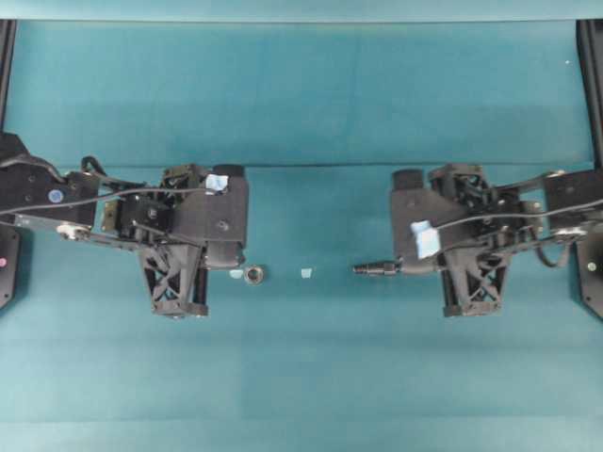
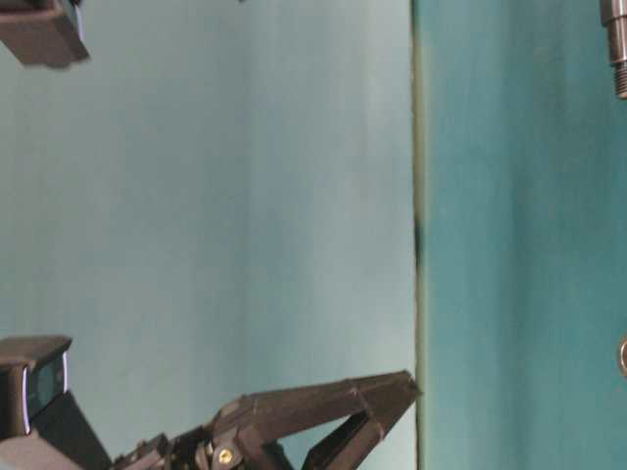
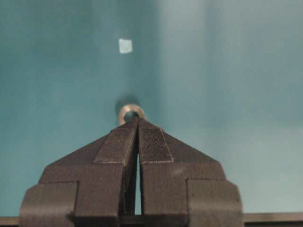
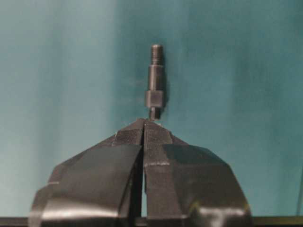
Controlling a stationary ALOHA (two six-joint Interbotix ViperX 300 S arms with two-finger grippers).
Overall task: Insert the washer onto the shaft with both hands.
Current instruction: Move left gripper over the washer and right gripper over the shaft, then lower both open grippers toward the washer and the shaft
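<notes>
The washer (image 1: 253, 275), a small silver ring, lies flat on the teal table. My left gripper (image 1: 237, 265) hangs just left of it. In the left wrist view the left gripper (image 3: 138, 119) is shut with nothing in it, and the washer (image 3: 131, 112) peeks out just past its tips. The dark stepped shaft (image 1: 377, 268) lies on its side and points left. My right gripper (image 1: 405, 266) is at its right end. In the right wrist view the right gripper (image 4: 144, 120) is shut, and the shaft (image 4: 155, 82) begins right at its tips. I cannot tell if they touch.
Two pale tape bits lie on the table, one (image 1: 236, 275) beside the washer and one (image 1: 306, 273) between washer and shaft. Black frame posts (image 1: 592, 85) stand at the table's side edges. The table-level view shows the shaft (image 2: 616, 44) and left fingers (image 2: 323, 403).
</notes>
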